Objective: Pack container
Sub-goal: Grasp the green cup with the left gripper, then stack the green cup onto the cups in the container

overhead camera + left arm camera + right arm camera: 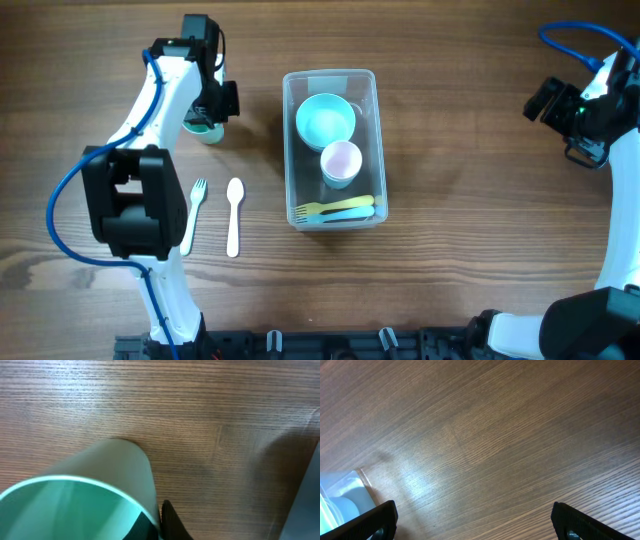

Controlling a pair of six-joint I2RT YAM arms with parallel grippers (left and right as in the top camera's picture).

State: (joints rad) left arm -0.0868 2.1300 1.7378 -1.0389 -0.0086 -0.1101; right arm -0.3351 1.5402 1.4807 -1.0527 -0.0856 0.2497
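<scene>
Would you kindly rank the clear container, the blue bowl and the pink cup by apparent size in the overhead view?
Largest to smallest:
1. clear container
2. blue bowl
3. pink cup
No two look alike.

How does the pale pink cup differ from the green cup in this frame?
Colour: the pale pink cup is pinkish white, the green cup is mint. Place: the pale pink cup sits inside the container, the green cup outside it, to its left on the table. Contact: the pale pink cup stands free, while the green cup is held by the left claw, its wall pinched between both fingers. Both are small, open-topped cups.
</scene>
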